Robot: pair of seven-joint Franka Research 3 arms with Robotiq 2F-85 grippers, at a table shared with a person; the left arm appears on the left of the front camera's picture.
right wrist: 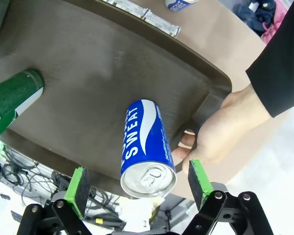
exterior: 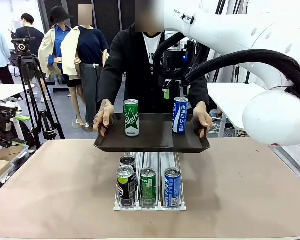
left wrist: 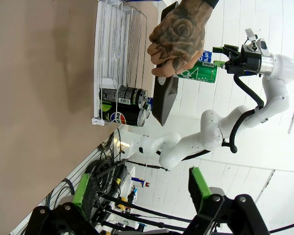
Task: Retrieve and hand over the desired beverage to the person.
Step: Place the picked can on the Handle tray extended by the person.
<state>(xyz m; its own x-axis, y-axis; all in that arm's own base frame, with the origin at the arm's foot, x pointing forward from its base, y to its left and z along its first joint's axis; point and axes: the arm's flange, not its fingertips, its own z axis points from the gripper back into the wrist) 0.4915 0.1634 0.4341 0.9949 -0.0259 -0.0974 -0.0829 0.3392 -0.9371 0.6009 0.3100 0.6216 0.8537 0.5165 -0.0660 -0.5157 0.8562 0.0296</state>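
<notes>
A: What is seen from the front?

B: A dark tray is held above the desk by the person, one hand at each end. A green can and a blue Pocari Sweat can stand upright on it, well apart. Below, a clear can rack with more cans rests on the desk. The right claw hangs just above the blue can.

A: And the left wrist view?

B: The left claw is seen spread wide with nothing between its green pads, well apart from the rack. The person's hand grips the tray's edge, and the right claw is seen farther off, near the green can.

A: The right wrist view?

B: The right claw is parted wide and empty, and the blue can's top sits between its pads without being touched. The person's hand grips the tray rim just beside it.

A: How should the step be done?

B: If blue is the drink wanted, the can is best kept centred, the claw left open, then drawn up gently, clear of the nearby fingers.
</notes>
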